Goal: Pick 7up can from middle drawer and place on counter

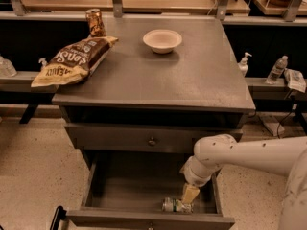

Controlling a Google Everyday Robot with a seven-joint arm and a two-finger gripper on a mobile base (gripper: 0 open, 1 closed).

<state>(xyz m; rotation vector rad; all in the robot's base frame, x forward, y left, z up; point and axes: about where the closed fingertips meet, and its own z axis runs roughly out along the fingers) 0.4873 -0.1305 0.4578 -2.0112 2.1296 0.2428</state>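
By 7up can (pixel 173 205), metal drwr (pixel 129 195): fingers (pixel 188 197)

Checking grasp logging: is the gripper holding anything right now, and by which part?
Cannot tell. The gripper is down in the open middle drawer, at the right end of the 7up can lying on its side; a hold isn't visible.

Chip bag (pixel 72 61) near brown can (pixel 95 22); white bowl (pixel 162 40) apart; water bottle (pixel 277 69) far right.
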